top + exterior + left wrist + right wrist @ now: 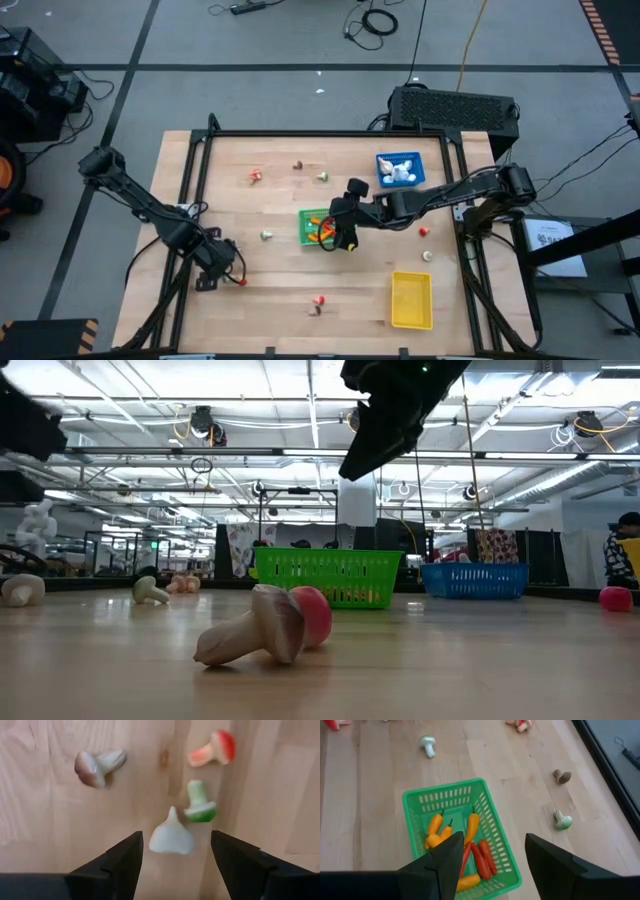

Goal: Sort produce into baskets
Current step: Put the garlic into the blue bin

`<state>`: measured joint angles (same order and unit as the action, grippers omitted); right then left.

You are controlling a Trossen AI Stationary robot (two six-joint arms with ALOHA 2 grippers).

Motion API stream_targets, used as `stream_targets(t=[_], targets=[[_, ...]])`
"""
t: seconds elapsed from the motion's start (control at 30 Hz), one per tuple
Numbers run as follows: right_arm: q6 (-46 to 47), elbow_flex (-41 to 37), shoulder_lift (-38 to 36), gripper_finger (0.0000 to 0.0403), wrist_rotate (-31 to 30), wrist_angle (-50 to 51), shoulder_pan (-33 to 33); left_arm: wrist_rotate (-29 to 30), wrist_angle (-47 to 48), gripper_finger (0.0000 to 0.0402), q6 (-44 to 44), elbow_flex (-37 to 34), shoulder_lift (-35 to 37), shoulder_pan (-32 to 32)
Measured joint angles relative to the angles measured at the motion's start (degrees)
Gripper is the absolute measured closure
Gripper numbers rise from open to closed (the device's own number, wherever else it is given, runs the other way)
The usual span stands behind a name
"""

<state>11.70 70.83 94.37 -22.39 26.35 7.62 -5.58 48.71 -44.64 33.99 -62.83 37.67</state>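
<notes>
While right claw (345, 240) overhangs green basket (312, 226) rim | fingers apart

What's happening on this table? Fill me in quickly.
A two-armed robot is sorting toy produce into baskets. The right end effector hangs open over the green basket, which holds orange and red peppers. The left end effector is open low above the table near its own side. White pieces lie in the blue basket; the yellow basket looks empty. Mushrooms lie scattered on the table.
</notes>
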Motion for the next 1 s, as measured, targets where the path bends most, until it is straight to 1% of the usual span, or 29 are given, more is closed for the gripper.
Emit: stream_targets(t=[0.23,0.43,0.8,1.0], targets=[[0.00,0.00,-0.02,0.0200,0.00,0.00,0.00,-0.22,-0.98,0.0160,0.00,-3.59,0.00,0.82],[-0.02,0.00,-0.04,0.0200,0.02,-0.02,0.00,-1.03,-7.58,0.0160,0.02,-6.38,0.00,2.54],[-0.20,0.00,-0.09,0.0200,0.00,-0.07,0.00,-0.25,-7.16,0.0160,0.07,-6.59,-0.23,2.99],[-0.20,0.00,-0.09,0.0200,0.02,-0.09,0.00,-0.21,-7.25,0.0160,0.07,-6.57,-2.61,2.99]])
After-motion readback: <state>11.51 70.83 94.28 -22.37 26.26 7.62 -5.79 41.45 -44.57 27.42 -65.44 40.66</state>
